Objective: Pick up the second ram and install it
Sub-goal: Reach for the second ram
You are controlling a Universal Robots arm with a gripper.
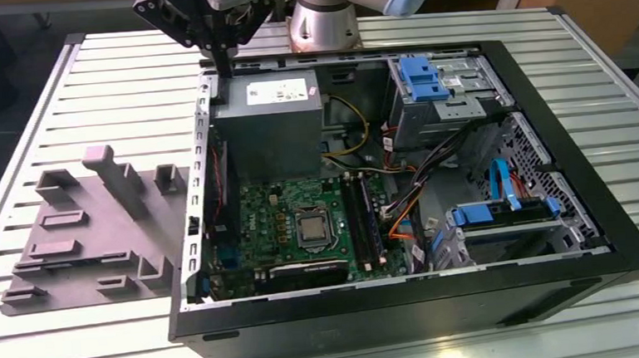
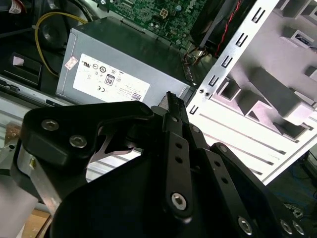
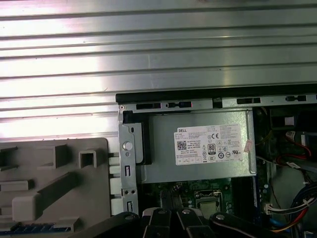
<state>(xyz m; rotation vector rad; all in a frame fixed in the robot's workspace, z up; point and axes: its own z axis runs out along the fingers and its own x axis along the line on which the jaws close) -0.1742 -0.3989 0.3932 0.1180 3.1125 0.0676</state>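
Observation:
My gripper (image 1: 222, 68) hangs over the back left corner of the open computer case (image 1: 416, 306), just above the grey power supply (image 1: 268, 107). Its black fingers (image 2: 171, 106) stand together and shut, with nothing visible between them. The green board (image 1: 300, 222) lies low in the case, with long black slots (image 1: 364, 218) on the side toward the exterior view's right. The grey moulded tray (image 1: 79, 243) lies outside the case on the exterior view's left. A dark strip with blue glints (image 3: 39, 227) lies on that tray. I cannot tell whether that strip is the second ram.
The case stands on a ribbed metal table (image 1: 125, 83). Blue drive brackets (image 1: 419, 77) and bundles of coloured cables (image 1: 410, 207) fill the case's side toward the exterior view's right. The metal case wall (image 3: 126, 163) runs between the tray and the power supply (image 3: 198, 148).

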